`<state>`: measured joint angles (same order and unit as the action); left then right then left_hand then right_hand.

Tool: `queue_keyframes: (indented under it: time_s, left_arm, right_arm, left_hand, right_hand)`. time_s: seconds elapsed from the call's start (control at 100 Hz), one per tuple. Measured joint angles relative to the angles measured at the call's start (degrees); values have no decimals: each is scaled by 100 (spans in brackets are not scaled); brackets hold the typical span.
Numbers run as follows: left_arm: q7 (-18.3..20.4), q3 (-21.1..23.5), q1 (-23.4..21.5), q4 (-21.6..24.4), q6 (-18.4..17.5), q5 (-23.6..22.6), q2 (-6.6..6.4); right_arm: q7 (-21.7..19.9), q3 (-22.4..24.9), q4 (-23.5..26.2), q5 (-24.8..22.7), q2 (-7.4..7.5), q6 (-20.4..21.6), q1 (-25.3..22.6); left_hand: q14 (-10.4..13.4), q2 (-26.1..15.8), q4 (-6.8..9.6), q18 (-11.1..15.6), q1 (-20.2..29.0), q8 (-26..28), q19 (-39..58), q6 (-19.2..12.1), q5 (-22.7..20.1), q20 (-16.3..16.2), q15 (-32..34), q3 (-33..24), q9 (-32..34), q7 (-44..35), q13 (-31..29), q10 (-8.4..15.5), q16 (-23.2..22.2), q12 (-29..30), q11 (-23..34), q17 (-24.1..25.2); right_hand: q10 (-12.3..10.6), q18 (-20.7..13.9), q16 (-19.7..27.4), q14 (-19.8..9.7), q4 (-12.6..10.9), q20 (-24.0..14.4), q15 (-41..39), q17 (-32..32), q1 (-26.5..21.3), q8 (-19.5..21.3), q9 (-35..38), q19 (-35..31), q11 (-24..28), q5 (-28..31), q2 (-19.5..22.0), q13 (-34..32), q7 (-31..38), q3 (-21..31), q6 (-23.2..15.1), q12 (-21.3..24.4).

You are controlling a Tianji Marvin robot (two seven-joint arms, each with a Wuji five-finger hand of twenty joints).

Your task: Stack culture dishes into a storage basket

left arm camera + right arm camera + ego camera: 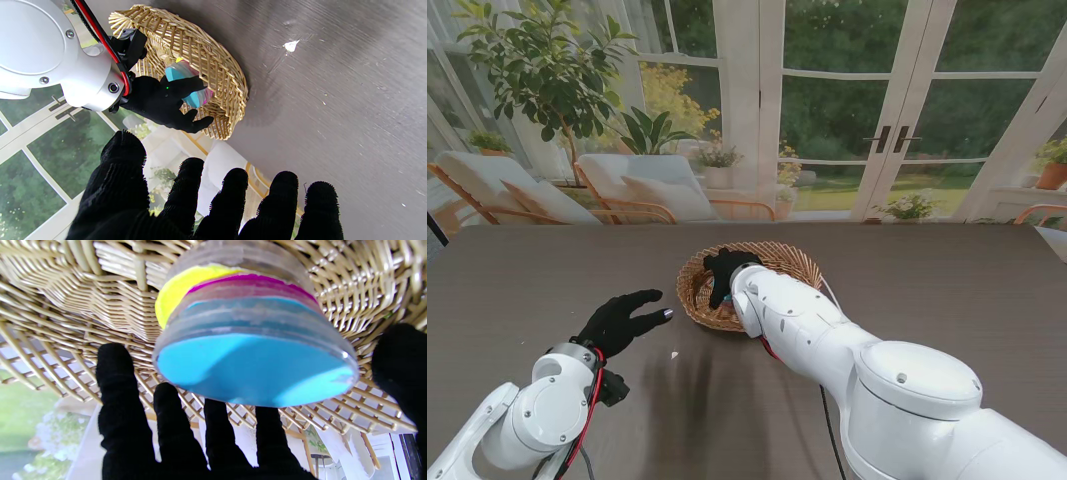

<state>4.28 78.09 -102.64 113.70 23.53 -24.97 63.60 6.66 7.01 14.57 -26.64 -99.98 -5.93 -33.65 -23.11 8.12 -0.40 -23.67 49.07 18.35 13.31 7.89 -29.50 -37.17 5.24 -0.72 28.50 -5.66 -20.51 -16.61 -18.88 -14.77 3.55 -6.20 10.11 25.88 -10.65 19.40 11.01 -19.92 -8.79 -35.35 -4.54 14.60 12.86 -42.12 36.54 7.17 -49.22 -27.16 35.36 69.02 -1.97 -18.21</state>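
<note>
The right hand hovers with fingers spread over the stacked dishes in the basket, holding nothing; the left hand rests spread and empty.

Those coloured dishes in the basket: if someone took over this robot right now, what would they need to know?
Right hand: over the wicker basket, fingers spread around the stack of culture dishes; whether it grips the stack or has let go cannot be told.
Left hand: open, holds nothing, above the table left of the basket.
Dishes: a blue one on top, with pink and yellow ones under it, stacked inside the basket.
Done: the dishes are stacked in the basket; no others show on the table.
Left: probably only to lift the right hand clear.
</note>
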Motion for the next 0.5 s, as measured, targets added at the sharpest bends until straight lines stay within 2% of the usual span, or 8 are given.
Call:
queue_keyframes:
  time_s: [0.31,0.5]
  left_arm:
    - [-38,-19,-4,2,-13,13,4]
    - [-62,-19,-9,-10,-115,24,7]
  right_arm:
    - [146,81,0,12,0,-9,9]
    - [397,216,2,54,18,4,45]
  left_hand:
    - [0,0,0,0,0,0,0,0,0,0,0,0,0,0,0,0,0,0,0,0]
    - [0,0,0,0,0,0,0,0,0,0,0,0,0,0,0,0,0,0,0,0]
  right_hand:
    - [38,4,62,2,54,15,28,0,66,-1,0,91,0,0,19,0,-4,3,97,1]
    - [38,4,64,2,54,27,29,0,66,-1,0,115,0,0,230,0,22,-2,98,1]
